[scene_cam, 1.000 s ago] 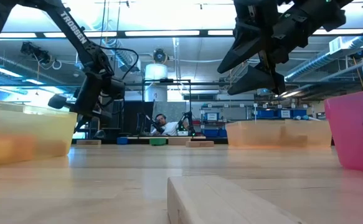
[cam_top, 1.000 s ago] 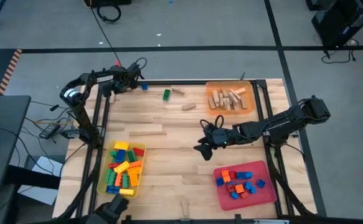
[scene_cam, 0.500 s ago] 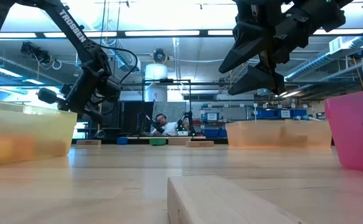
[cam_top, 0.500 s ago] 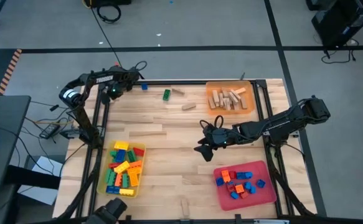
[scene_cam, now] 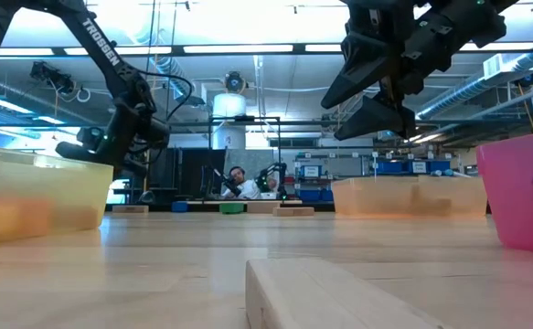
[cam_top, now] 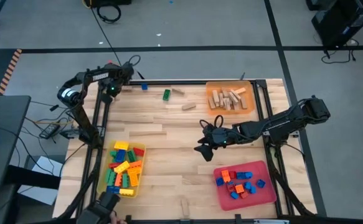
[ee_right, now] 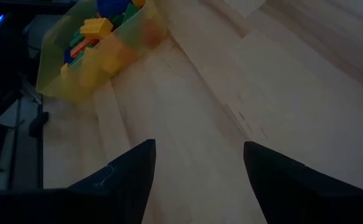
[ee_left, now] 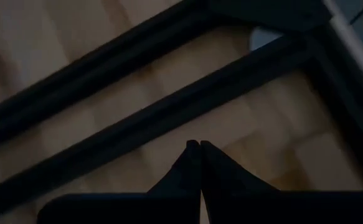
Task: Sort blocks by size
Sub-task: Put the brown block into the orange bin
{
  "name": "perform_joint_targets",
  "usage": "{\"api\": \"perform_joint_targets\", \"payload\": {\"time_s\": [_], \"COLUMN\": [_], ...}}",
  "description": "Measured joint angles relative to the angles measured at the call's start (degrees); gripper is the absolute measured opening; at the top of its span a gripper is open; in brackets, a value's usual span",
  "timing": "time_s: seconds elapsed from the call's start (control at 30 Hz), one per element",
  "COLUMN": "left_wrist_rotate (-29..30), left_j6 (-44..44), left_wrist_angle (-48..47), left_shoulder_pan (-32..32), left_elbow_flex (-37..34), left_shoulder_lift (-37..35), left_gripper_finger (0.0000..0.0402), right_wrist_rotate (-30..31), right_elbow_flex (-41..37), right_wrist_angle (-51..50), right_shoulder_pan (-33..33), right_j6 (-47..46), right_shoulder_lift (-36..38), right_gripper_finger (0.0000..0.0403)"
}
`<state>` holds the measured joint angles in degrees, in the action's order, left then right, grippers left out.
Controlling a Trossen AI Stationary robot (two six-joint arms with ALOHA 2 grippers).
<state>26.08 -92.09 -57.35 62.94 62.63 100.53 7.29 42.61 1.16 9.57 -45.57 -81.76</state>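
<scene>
Loose on the table's far part lie a blue brick (cam_top: 144, 87), a green brick (cam_top: 167, 95) and three tan wooden pieces (cam_top: 188, 107). Another wooden piece (cam_top: 185, 205) lies at the near edge and fills the foreground of the low view (scene_cam: 321, 292). My left gripper (cam_top: 111, 88) is shut and empty above the table's far-left corner, over the dark frame rails (ee_left: 137, 118). My right gripper (cam_top: 203, 149) hangs open and empty above the middle of the table; its fingers (ee_right: 137, 168) frame bare wood.
A yellow tray (cam_top: 124, 167) with several colourful bricks stands near left, and it also shows in the right wrist view (ee_right: 94, 43). A red tray (cam_top: 243, 183) with blue and orange bricks stands near right. An orange tray (cam_top: 231, 98) with wooden pieces stands far right. A dark object (cam_top: 108, 204) sits at the near-left edge.
My left gripper has gone toward the table's left edge at the far-left corner, staying shut. The dark object at the near-left edge has shifted a little to the left.
</scene>
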Motion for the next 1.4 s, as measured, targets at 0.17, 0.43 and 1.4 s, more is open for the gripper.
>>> {"api": "perform_joint_targets", "payload": {"time_s": [0.17, 0.43, 1.4], "left_wrist_rotate": [0.12, -3.98, -15.76], "left_j6": [0.38, 0.3, 4.96], "left_wrist_angle": [3.67, 3.63, -0.69], "left_shoulder_pan": [1.26, 3.16, 7.17], "left_elbow_flex": [0.02, 0.02, 2.43], "left_shoulder_lift": [0.02, 1.67, 3.02], "left_gripper_finger": [0.0008, 0.0008, 0.0008], "right_wrist_rotate": [-0.05, -0.04, -6.72], "right_elbow_flex": [0.0, 0.0, 0.0], "right_wrist_angle": [0.0, -0.02, 0.49], "right_shoulder_pan": [-0.57, -0.97, -1.47], "right_j6": [0.36, 0.6, 0.53], "right_shoulder_lift": [0.0, 0.0, 0.0], "right_gripper_finger": [0.0255, 0.0258, 0.0252]}}
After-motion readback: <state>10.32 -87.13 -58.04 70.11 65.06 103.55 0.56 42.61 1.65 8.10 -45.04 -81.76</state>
